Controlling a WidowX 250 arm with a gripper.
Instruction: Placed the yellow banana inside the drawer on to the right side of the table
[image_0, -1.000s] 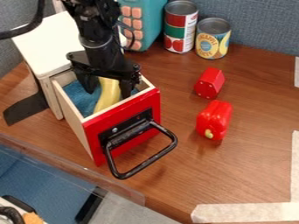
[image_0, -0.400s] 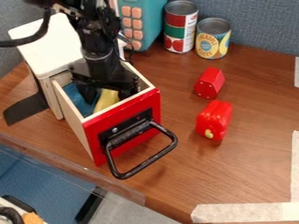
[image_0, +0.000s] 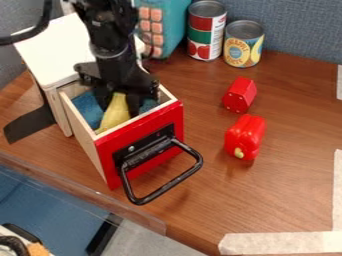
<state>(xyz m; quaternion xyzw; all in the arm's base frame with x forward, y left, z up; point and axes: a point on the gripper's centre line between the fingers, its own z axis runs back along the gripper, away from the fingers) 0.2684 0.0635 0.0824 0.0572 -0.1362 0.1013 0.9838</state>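
Note:
The black gripper (image_0: 119, 106) hangs down into the open drawer (image_0: 140, 145), whose red front has a black handle. Its fingers stand close against both sides of the yellow banana (image_0: 116, 116) and are shut on it. The banana lies lengthwise in the drawer over a blue cloth lining, its lower end near the inside of the red front. Its upper end is hidden under the gripper. The table (image_0: 287, 185) extends to the right of the drawer.
A red pepper (image_0: 245, 136) and a red block (image_0: 240, 94) lie right of the drawer. Two cans (image_0: 243, 44) and a teal toy (image_0: 160, 25) stand behind. White tape (image_0: 280, 242) marks the front right.
The gripper first went deeper into the drawer, then came back up a little. Its fingers have drawn together onto the banana, which has turned a little, its lower end now farther left.

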